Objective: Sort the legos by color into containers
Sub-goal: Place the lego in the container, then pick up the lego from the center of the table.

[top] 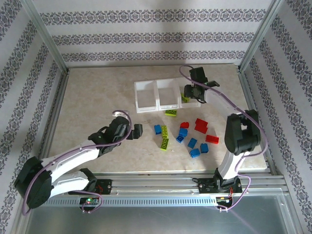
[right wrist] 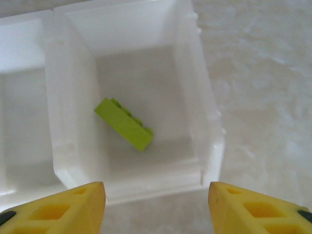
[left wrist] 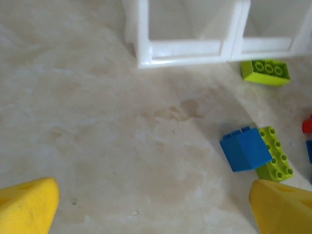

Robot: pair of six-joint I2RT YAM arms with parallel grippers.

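Right jaws spread over a lime brick [right wrist: 124,124] in the end compartment [right wrist: 189,87]; left jaws spread wide

- Tray [right wrist: 209,122]: thin white plastic, faintly translucent, smooth, soft gloss.
- Lime brick [right wrist: 124,124] inside it: smooth plastic, nearly matt.
- Blue brick [left wrist: 245,148]: smooth plastic, slight sheen.
- Table [left wrist: 97,122]: beige marbled stone look, smooth, matt.
- Left gripper [left wrist: 156,207] fingertips [left wrist: 27,202]: yellow plastic, matt, finely grained.
- Near rail [top: 161,178]: bare metal, brushed.
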